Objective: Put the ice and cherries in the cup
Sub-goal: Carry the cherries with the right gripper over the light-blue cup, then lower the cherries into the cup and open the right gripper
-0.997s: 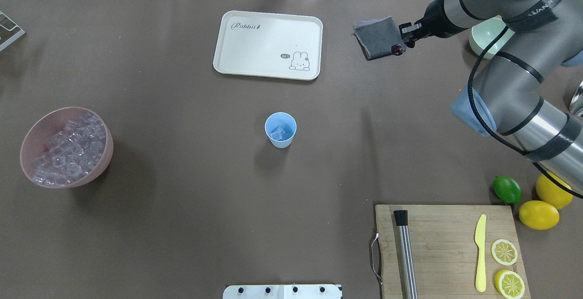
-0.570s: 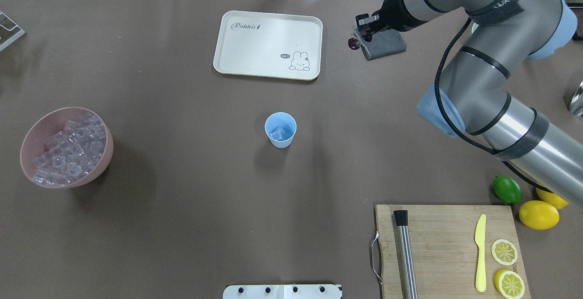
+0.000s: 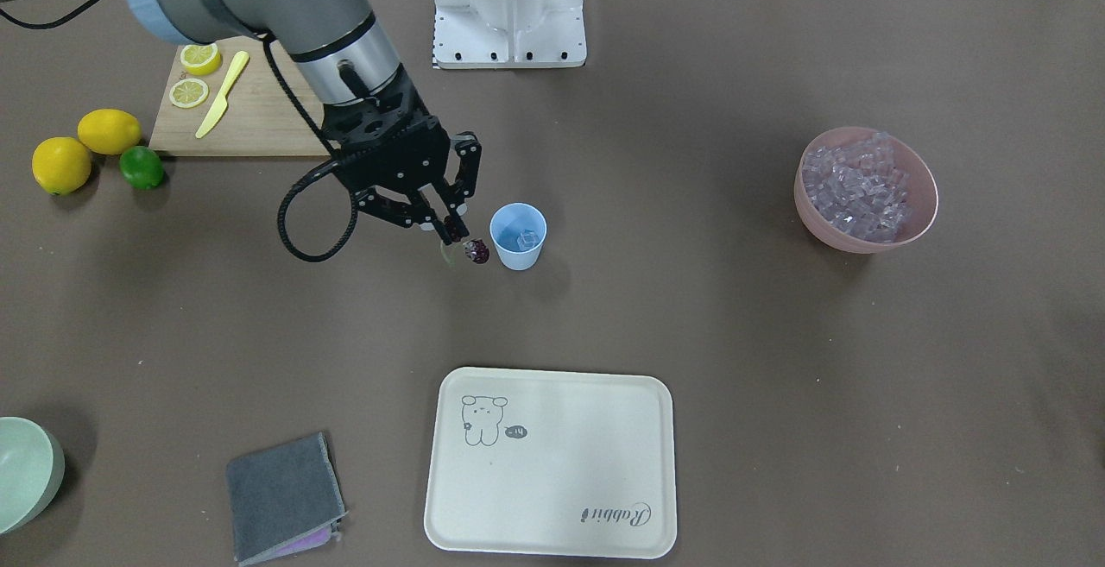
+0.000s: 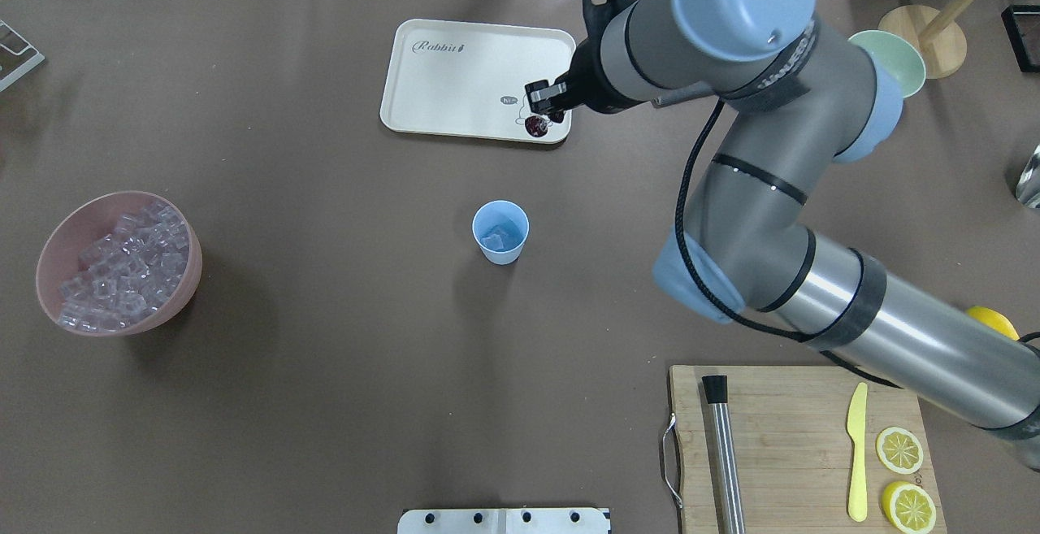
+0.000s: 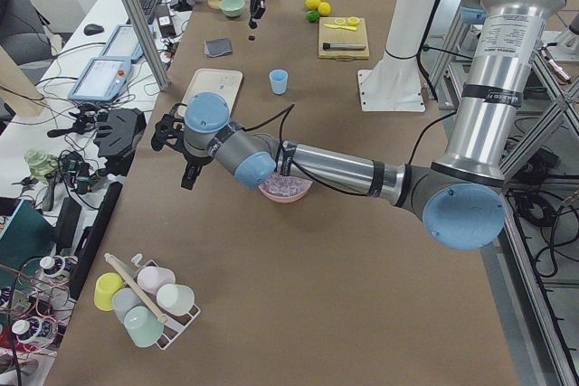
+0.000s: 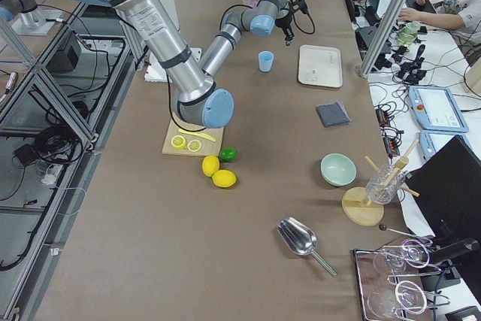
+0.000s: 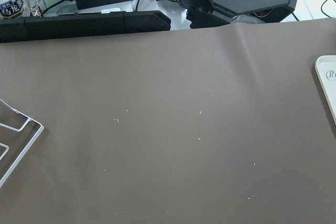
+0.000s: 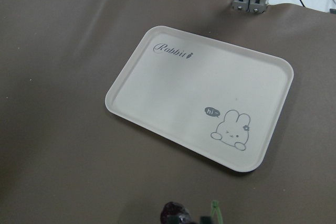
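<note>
Brown covering stretched across the whole counter (image 3: 691, 308), with a blue cup (image 3: 518, 258) standing near its middle and a cream tray (image 3: 552, 472) on the side far from the robot. Ice (image 3: 523, 241) already lay in the cup, so the cherry step looked to be the one in hand. The right fingers (image 3: 445, 229) were closed on one of the cherries, and the other (image 3: 476, 251) dangled below them, clear of the counter. Seen from across the counter, the fruit hung just beside the cup's wall, outside it. From overhead it showed over the tray's near corner, so it was probably high and short of the rim. Next, the fingers would need to bring the fruit over the cup's mouth, lower it and part. Whether the left fingers (image 5: 185, 169) were open could not be told.
</note>
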`<state>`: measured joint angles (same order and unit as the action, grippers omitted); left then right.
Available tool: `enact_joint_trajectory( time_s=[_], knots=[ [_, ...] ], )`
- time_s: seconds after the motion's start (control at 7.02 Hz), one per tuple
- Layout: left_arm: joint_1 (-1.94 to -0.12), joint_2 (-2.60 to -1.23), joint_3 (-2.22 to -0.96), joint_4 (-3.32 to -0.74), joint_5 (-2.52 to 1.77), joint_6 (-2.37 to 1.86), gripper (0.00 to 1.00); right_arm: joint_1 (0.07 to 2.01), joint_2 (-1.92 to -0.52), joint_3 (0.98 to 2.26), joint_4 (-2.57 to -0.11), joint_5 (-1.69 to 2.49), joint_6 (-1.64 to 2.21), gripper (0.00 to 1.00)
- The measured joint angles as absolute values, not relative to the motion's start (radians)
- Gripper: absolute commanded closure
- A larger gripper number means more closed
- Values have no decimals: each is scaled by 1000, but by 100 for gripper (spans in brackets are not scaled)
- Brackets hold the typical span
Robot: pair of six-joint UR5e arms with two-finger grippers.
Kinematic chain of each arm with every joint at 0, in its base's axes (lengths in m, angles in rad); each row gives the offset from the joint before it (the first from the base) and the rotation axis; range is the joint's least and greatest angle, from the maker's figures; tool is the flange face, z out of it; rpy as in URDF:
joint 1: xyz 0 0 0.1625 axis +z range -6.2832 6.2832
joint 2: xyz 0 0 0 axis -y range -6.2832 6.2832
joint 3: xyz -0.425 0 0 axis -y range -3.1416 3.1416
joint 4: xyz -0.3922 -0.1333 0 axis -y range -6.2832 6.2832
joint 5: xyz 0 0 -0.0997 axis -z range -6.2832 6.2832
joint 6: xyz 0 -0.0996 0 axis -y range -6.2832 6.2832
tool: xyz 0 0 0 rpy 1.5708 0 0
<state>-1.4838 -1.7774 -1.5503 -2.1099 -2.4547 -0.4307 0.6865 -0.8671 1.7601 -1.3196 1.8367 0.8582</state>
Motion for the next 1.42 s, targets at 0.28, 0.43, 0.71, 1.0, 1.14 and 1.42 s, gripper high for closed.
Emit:
enact_joint_trajectory(
  time_s=[0.28, 0.43, 0.71, 1.0, 1.14, 1.42],
  knots=[
    [-1483, -1780, -1535, -2111, -2454, -431, 2, 586, -859, 1752, -1321, 1762, 856, 100],
    [-1483, -1778, -1533, -2111, -2452, -431, 2, 559, -853, 1746, -1322, 1742, 850, 100],
    [-1484, -1779, -1525, -2111, -2450, -432, 2, 537, -858, 1732, -1323, 1730, 830, 100],
    [-1485, -1780, -1518, -2111, -2447, -431, 2, 520, -861, 1720, -1324, 1713, 823, 100],
    [-1485, -1781, -1516, -2111, -2447, -431, 2, 513, -862, 1710, -1324, 1704, 823, 100],
    [-1485, -1782, -1514, -2111, -2447, -431, 2, 506, -872, 1703, -1323, 1699, 823, 1]
  ],
)
